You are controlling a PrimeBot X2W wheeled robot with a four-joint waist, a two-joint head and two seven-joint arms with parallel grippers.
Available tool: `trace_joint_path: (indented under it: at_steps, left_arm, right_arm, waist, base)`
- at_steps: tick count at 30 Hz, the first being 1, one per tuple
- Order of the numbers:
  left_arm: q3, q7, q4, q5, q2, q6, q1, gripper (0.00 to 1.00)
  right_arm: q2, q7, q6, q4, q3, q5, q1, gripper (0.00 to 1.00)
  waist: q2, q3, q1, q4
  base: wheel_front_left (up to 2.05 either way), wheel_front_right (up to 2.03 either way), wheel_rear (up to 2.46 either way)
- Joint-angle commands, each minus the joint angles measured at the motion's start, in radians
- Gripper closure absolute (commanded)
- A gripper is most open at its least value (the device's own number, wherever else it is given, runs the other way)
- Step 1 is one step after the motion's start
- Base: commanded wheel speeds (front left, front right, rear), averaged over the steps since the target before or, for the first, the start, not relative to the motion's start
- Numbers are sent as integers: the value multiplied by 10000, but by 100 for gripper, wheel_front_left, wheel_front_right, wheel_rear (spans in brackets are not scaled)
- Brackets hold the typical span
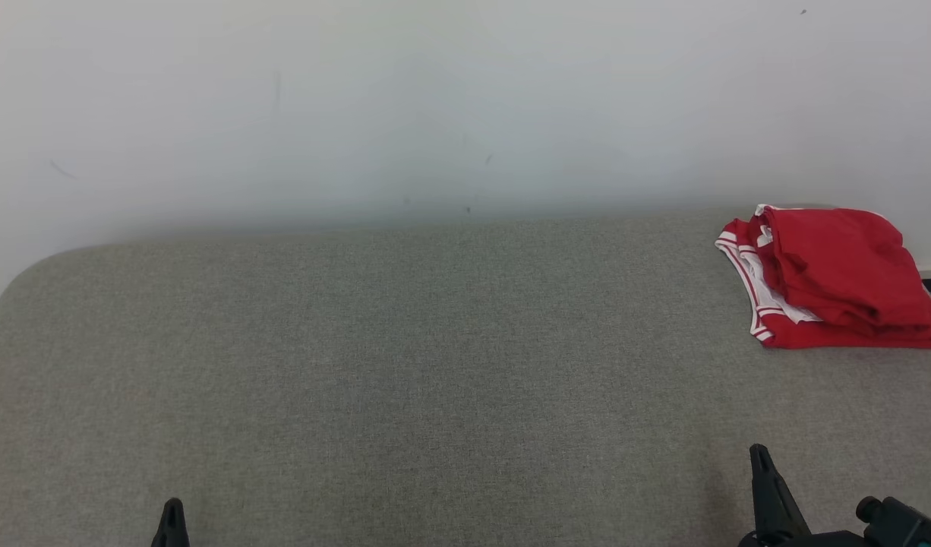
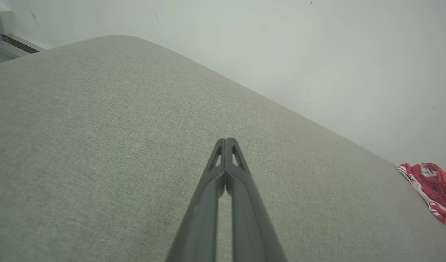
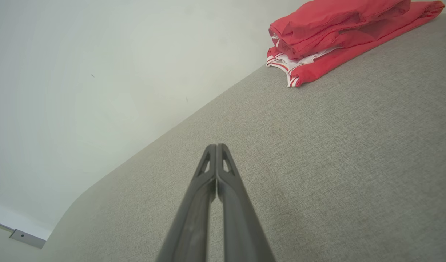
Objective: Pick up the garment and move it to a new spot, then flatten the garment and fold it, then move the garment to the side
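Left gripper (image 2: 226,140) first: found pinched fully closed, empty, over the grey padded surface (image 1: 435,365). Found right gripper (image 3: 216,146) likewise, fingertips pressed together, nothing held. Spotted the red garment (image 1: 837,277), white-trimmed, folded, lying at the surface's far right end beside the pale wall (image 1: 435,99), well apart from both.

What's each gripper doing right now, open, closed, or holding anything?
Left gripper: closed, holding nothing.
Right gripper: closed, holding nothing; the red garment lies apart from it.

The garment (image 1: 837,273) — its right corner, maybe more — is cropped.
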Motion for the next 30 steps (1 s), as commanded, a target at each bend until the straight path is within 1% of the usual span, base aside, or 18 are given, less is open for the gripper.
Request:
trace_joint_path:
  at_steps: [1,11,12,30]
  left_arm:
    - [64,68,-100,-421,13,-49,-282,100]
    - [127,434,-40,-1924,-65,-167,-541,100]
    - [127,434,-40,-1924,-65,-167,-541,100]
    - [234,1007,64,-4270,-188,-344,-938,100]
  right_arm:
    - [16,81,-6,-130,-51,370,-272,100]
    - [98,442,-7,-110,-132,1750,-475,100]
    - [98,442,-7,-110,-132,1750,-475,100]
    - [232,1005,-11,-76,-259,3911,-800,100]
  waist:
    - [0,8,-1,2]
    - [0,71,-1,16]
    - [0,71,-1,16]
    - [0,186,-1,40]
  base:
    - [0,0,0]
    - [0,0,0]
    - [0,0,0]
    - [0,0,0]
